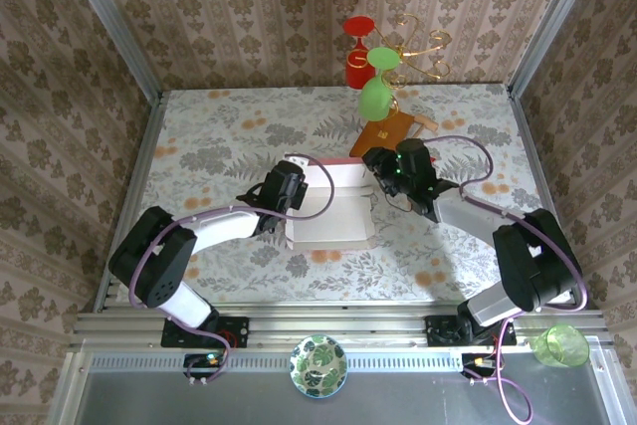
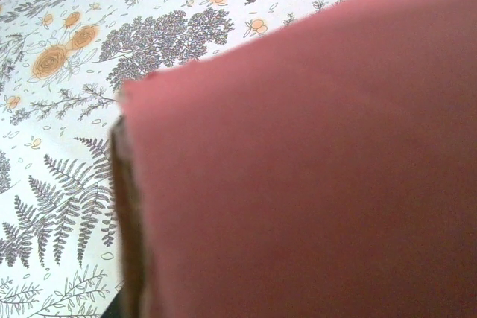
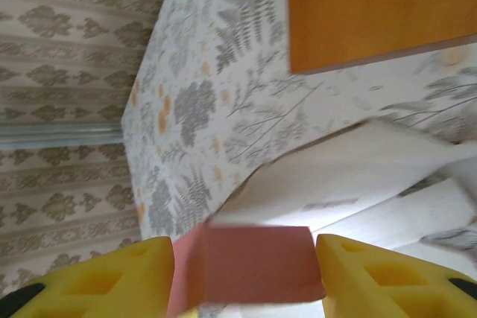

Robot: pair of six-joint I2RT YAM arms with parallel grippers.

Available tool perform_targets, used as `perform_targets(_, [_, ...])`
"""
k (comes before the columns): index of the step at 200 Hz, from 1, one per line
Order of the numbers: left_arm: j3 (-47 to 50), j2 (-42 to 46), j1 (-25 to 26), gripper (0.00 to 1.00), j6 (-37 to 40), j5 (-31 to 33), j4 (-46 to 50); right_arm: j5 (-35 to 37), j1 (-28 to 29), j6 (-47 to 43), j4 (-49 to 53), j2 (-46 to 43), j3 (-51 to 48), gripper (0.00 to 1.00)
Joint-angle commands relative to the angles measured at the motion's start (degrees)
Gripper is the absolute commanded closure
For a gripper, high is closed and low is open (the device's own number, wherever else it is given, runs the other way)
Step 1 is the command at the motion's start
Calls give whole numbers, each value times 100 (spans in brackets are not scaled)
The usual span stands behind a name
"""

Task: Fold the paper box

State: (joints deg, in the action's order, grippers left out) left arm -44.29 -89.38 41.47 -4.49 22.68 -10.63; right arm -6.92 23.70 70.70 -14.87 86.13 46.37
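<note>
The paper box (image 1: 333, 216) lies mid-table, its white inner side up and pink flaps raised at its back edge. My left gripper (image 1: 291, 187) is at the box's back left corner. In the left wrist view a pink panel of the paper box (image 2: 313, 169) stands close against the camera and hides the fingers. My right gripper (image 1: 377, 165) is at the back right corner. In its wrist view the yellow fingers (image 3: 112, 281) stand apart on either side of a pink flap (image 3: 253, 262), with the white inside (image 3: 358, 169) behind it.
A brown board (image 1: 384, 133) lies just behind the box, next to the right gripper, and shows as the brown board (image 3: 373, 13) in the right wrist view. A green glass (image 1: 376, 97), a red cup (image 1: 356, 67) and a gold wire stand (image 1: 423, 52) are at the back wall.
</note>
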Motion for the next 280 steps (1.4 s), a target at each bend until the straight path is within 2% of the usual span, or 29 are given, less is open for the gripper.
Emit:
perform_targets(1, [-62,126,-6,100,-34,-96,246,-82,151,65,-186,14,188,47])
perform_targets(27, [-68,167,-8,100,-43,-141,246,-98,143,174,-302,59,103,46])
perform_targets(53, [-132,239,-84,100,-167,-206,420,-95,143,312,-412,-104,21,41])
perform_targets(85, [-226,416,-256,100,-295,-400,659,-78,78,358,-184,-595,-49,33])
perform_targets(102, [-378,571,-449,100,-456,-657,943,74,-5,237,250,-1236,-120,32])
perform_targets(134, [-916,817,-919,100,-951,-1357,1934,305,-254,-144,1257,-2176,-494,37])
perform_targets(160, [-1345,862,-1194,100,-1287,-1996,2741,274,-358,-109,1494,-2438,-953,50])
perform_targets(188, [-1680,870,-1295,100,-1446,-2254,3505,379,-340,139,1342,-2164,-1125,52])
perform_targets(224, [-2016,744,-1394,100,-1583,-2347,4150,296,-212,201,996,-1316,-713,53])
perform_targets(280, [-2355,573,-1414,100,-1729,-2452,4430,379,-19,381,1012,-387,-148,56])
